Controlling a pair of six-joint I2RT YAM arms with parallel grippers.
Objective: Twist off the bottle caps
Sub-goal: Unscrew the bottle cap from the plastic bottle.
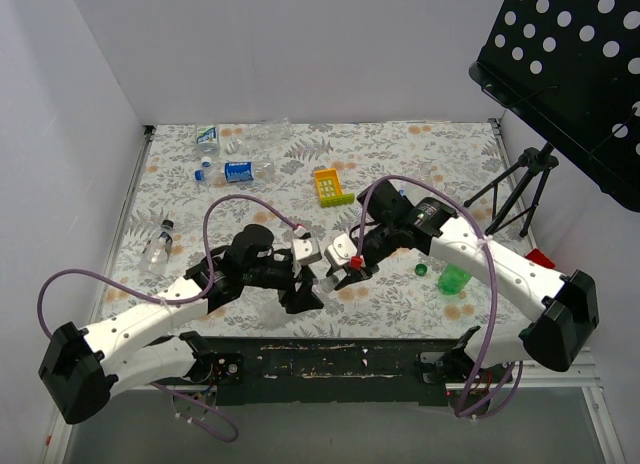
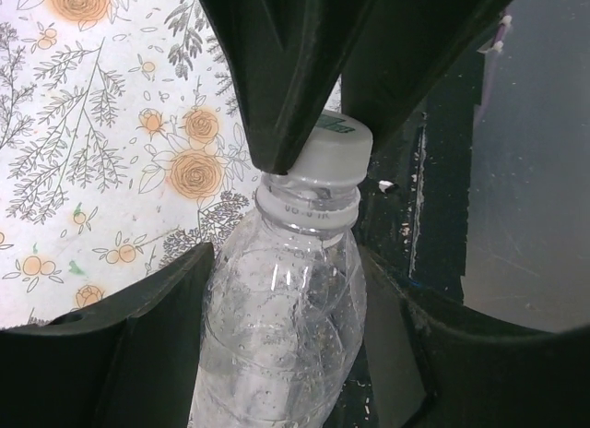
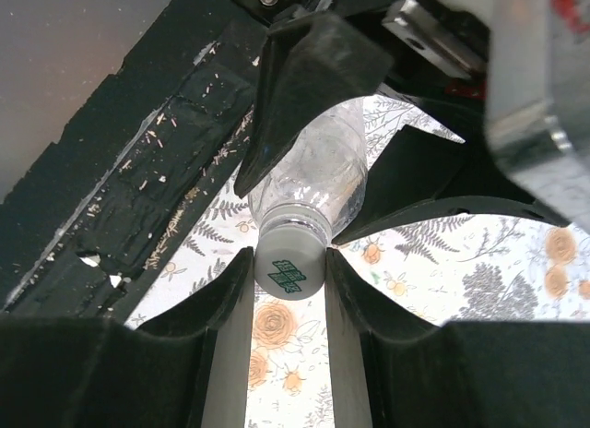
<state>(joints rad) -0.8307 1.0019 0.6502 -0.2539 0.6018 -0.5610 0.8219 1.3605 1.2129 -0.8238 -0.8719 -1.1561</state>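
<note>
Flowery table (image 1: 430,154): by its near edge, the left gripper (image 2: 286,303) squeezes a clear bottle (image 2: 277,340) and the right gripper (image 3: 288,282) pinches its white cap (image 3: 288,267), which is not off yet. One green cap (image 1: 421,269) lies loose. Other bottles (image 1: 237,171) wait near the far left corner.

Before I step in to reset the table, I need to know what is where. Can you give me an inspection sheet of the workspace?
Surface: floral tablecloth covering the table.
Job's things: clear bottle held between the arms, white cap on; green bottle with a loose green cap beside it; blue-labelled bottle among others far left; small clear bottle near the left edge.
Clutter: yellow plastic rack; red object at the right edge, too small to identify.
Grippers: left end effector closed on the clear bottle's body; right end effector closed on the white cap.
Cables: purple cables loop above both arms.
Surroundings: white walls; black perforated music stand, far right.
</note>
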